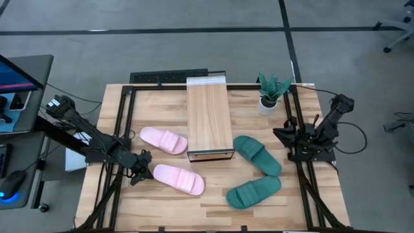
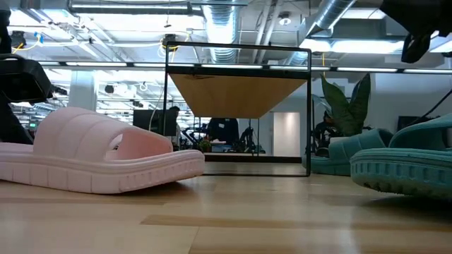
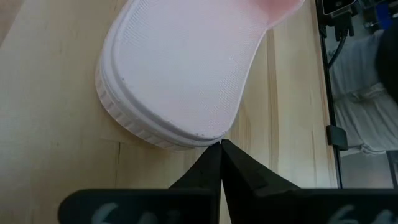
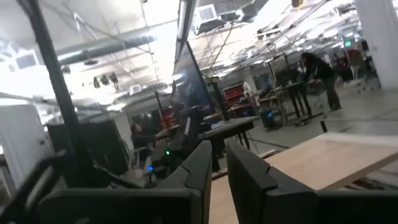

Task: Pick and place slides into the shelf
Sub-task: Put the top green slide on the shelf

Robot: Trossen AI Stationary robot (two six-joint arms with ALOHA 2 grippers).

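1. We count four slides on the table point(image 1: 149, 200): two pink, two green.
2. One pink slide point(image 1: 163, 140) lies at nine o'clock of the shelf point(image 1: 209, 116), the other pink slide point(image 1: 179, 178) at seven.
3. One green slide point(image 1: 257, 154) lies at four o'clock, the other green slide point(image 1: 253, 192) at five.
4. Our left gripper point(image 3: 221, 144), fingers together, touches the nearer pink slide's end.
5. Our right gripper point(image 4: 219, 163) waits at three o'clock, fingers slightly apart, holding nothing.
6. One potted plant point(image 1: 271, 92) stands at two o'clock.

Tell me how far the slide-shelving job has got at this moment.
Nothing is shelved: the shelf holds no slides. Both pink slides and both teal slides lie on the table. In hand: the left claw, shut and empty, sits at the end of the nearer pink slide. The right claw waits at the table's right edge, holding nothing. All four placements remain.
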